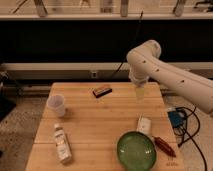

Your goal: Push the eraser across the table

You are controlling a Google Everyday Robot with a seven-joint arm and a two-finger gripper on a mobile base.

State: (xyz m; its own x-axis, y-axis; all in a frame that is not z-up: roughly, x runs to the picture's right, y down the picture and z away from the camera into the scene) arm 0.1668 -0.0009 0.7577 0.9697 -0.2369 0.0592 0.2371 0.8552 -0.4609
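Pale yellowish gripper [141, 93] pointing down from the white robot arm [150, 65] over the far right part of the light wooden butcher-block table [100, 125], wide or narrow impossible to tell. Left of it and apart, near the far edge, the small flat dark eraser [102, 91] with a brownish-orange top. Farther out, 1 white plastic cup [56, 105] at the left, 1 white bottle [61, 143] front-left, 1 round green bowl [136, 150] at the front beside 1 white rectangular box [144, 125].

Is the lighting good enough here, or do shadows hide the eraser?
Camera view: warm, even light on the table; the eraser is lit, no shadow covering it; the background is dark; the gripper hangs over the table's far right, apart from the eraser.
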